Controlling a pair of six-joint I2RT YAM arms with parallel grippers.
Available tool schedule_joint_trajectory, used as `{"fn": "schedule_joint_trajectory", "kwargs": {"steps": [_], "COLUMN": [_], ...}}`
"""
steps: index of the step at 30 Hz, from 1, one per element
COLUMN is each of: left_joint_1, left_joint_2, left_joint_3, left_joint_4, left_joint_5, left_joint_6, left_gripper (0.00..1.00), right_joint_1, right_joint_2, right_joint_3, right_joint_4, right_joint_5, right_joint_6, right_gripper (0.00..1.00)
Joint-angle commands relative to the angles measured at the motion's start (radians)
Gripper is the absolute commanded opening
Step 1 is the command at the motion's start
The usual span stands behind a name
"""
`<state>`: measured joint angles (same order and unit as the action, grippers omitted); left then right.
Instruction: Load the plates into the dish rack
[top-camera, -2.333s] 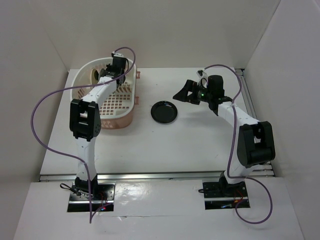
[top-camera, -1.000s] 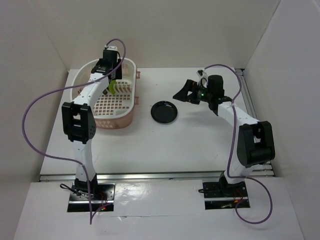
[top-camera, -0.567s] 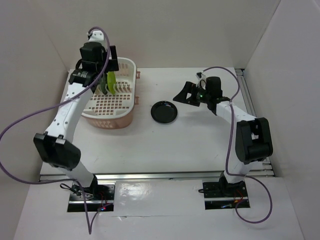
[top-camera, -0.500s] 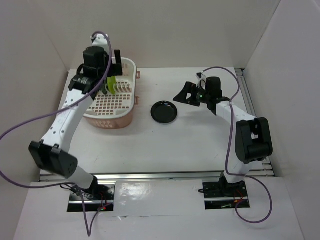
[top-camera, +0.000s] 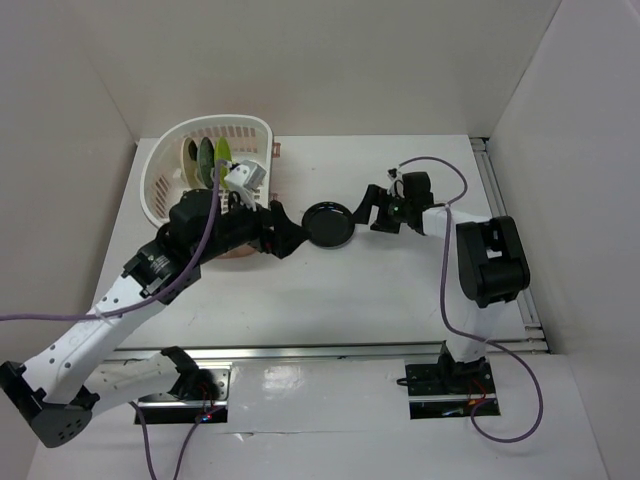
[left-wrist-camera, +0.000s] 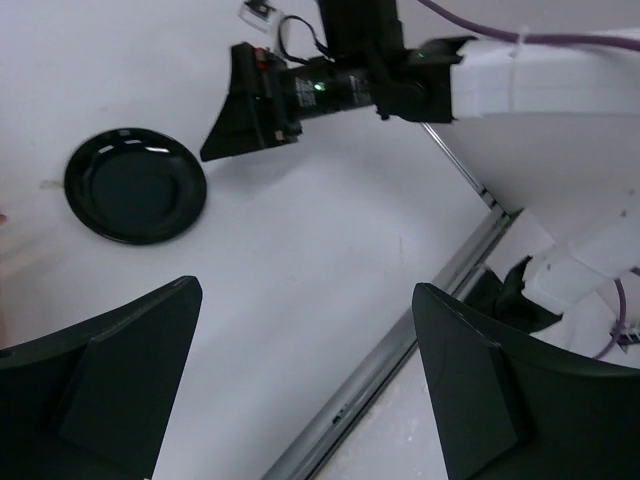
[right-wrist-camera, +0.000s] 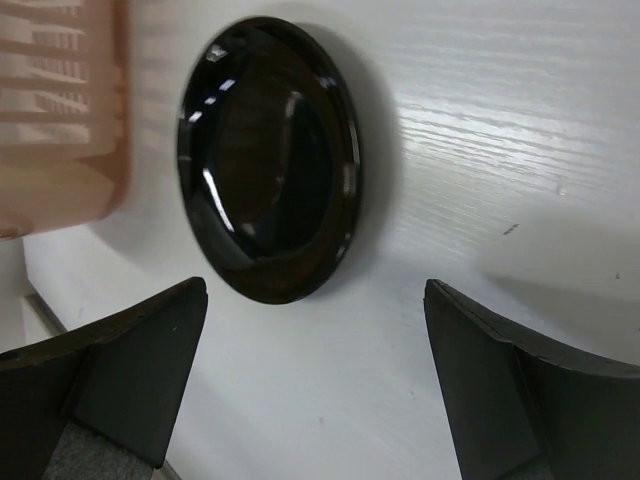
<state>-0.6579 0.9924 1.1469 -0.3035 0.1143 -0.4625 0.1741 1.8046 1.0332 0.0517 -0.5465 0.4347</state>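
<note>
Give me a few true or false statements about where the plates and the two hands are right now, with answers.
1. The black plate lies flat on the table, outside the dish rack. True.
2. The left hand grips the lime green plate. False: that hand is open and empty, and the green plate stands in the rack.
3. The right hand is open, facing the black plate without touching it. True.
4. The dish rack holds no plates. False: the cream plate, a dark plate and the green one stand in it.
</note>
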Motion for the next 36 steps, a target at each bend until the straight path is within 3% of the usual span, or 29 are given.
{"fn": "schedule_joint_trajectory", "kwargs": {"steps": [1, 7, 11, 24, 26, 34, 36], "left_joint_1": [-0.022, -0.043, -0.043, -0.043, -0.043, -0.034, -0.010], "left_joint_2": [-0.003, 0.017, 0.026, 0.130, 0.130, 0.130, 0.130], "left_joint_3": [-0.035, -0.058, -0.058, -0.030, -0.030, -0.041, -0.041], "left_joint_4": [0.067, 0.090, 0.103, 0.056, 0.067, 0.056, 0.047], "left_joint_5": [0.119, 0.143, 0.162, 0.136, 0.108, 0.076, 0.108], "left_joint_6": [-0.060, -0.079, -0.070, -0.080, -0.093, -0.102, -0.102], "left_gripper": [1.00, 1.00, 1.00, 1.00, 1.00, 1.00, 1.00], "right_joint_1": [-0.002, -0.012, -0.012, 0.010, 0.010, 0.019, 0.028], "right_joint_2": [0.065, 0.147, 0.191, 0.297, 0.309, 0.351, 0.363], "right_joint_3": [0.042, 0.062, 0.076, 0.114, 0.114, 0.093, 0.093], "right_joint_4": [-0.010, 0.003, 0.004, 0.008, 0.017, 0.069, 0.082], "right_joint_5": [0.025, 0.003, -0.018, -0.056, -0.056, -0.067, -0.076], "right_joint_6": [-0.036, -0.045, -0.045, -0.027, -0.027, 0.013, 0.033], "right_gripper": [0.95, 0.86, 0.72, 0.58, 0.52, 0.42, 0.34]}}
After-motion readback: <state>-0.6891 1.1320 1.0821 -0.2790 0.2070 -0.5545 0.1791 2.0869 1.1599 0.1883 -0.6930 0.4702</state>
